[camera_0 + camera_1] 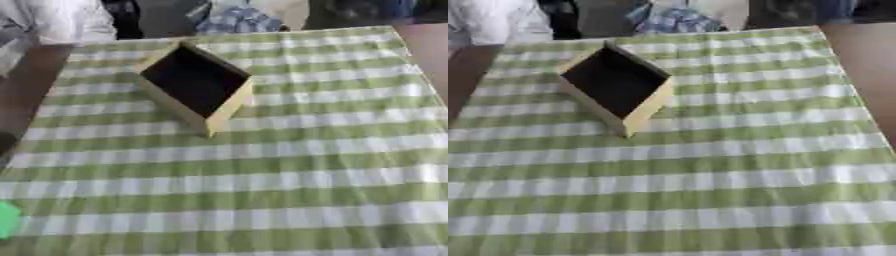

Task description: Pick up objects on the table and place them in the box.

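Where the green-and-white checked cloth (pixel 289 170) covers the table, 1 box (pixel 229 106) sits on it in the far left part, turned so that a corner points toward the camera and its outline reads as a diamond. Its walls are pale, like light wood, and its inside is dark; nothing can be made out within it. The near corner of the box stands on a green stripe, and the far corner lies close to the cloth's far edge. At the left edge of the left eye view, low down, a small bright green shape (pixel 7 219) shows on or just over the cloth; only its colour and rounded outline can be told, and it is well apart from the box. The right eye view does not show it. The rest of the cloth in both views carries only its stripes. Brown table (pixel 868 70) shows bare past the cloth's right edge, and a narrower strip of it past the left edge. Neither of the 2 robot hands appears in either view, so whether their fingers are released, clenched or grasping something cannot be told.
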`<state>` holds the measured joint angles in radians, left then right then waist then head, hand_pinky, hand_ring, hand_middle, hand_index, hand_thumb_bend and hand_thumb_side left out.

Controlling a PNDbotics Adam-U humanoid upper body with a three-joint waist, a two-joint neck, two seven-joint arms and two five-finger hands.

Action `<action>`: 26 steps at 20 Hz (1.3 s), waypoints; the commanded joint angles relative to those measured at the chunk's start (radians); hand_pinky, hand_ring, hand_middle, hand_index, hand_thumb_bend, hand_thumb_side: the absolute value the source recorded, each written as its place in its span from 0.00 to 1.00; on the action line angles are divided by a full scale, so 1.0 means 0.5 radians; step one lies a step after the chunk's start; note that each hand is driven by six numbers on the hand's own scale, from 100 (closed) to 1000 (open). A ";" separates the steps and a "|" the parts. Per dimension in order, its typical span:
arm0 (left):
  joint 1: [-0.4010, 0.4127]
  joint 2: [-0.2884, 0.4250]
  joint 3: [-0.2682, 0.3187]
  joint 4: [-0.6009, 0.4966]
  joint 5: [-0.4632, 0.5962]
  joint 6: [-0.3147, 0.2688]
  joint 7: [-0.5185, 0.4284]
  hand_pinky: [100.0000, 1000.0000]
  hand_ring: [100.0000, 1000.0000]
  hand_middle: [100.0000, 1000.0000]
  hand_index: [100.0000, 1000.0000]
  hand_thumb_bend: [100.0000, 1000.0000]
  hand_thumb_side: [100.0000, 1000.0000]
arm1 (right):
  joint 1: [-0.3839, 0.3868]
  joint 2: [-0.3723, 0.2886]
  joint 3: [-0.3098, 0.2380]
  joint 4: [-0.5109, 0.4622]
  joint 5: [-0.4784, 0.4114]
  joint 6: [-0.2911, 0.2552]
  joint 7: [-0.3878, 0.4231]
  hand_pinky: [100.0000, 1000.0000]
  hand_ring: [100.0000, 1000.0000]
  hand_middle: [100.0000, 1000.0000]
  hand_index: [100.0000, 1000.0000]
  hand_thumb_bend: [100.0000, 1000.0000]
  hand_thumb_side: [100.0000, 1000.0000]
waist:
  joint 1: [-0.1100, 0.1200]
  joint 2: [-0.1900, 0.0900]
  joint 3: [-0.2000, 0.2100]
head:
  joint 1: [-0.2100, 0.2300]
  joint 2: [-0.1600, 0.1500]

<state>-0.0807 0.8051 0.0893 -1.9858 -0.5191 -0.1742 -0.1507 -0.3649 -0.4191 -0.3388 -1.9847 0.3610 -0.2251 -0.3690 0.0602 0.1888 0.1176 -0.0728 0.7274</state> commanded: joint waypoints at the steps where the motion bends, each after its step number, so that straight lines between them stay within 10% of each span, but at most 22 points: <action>1: -0.028 0.103 0.022 -0.028 -0.030 -0.014 -0.047 0.77 0.89 0.93 0.91 0.55 0.92 | -0.013 -0.055 -0.015 -0.031 0.016 0.008 -0.003 0.54 0.74 0.70 0.89 0.00 1.00 | -0.002 -0.034 0.010 | -0.010 0.016; 8: -0.100 0.274 -0.054 -0.022 -0.064 -0.046 -0.325 0.82 0.89 0.93 0.91 0.67 0.98 | 0.005 -0.049 0.000 -0.031 0.020 0.011 0.007 0.54 0.73 0.70 0.89 0.00 0.99 | 0.006 -0.092 0.065 | -0.008 0.081; 26: -0.176 0.401 -0.114 0.103 -0.021 -0.061 -0.786 0.87 0.92 0.95 0.93 0.65 0.67 | 0.040 -0.035 0.005 -0.031 0.023 0.028 0.012 0.54 0.73 0.69 0.89 0.00 0.99 | 0.013 -0.152 0.101 | 0.036 0.085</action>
<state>-0.1545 0.9596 0.0259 -1.9342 -0.5382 -0.2032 -0.5298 -0.3361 -0.4190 -0.3373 -1.9847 0.3679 -0.2136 -0.3635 0.0665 0.1250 0.1669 -0.0535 0.7633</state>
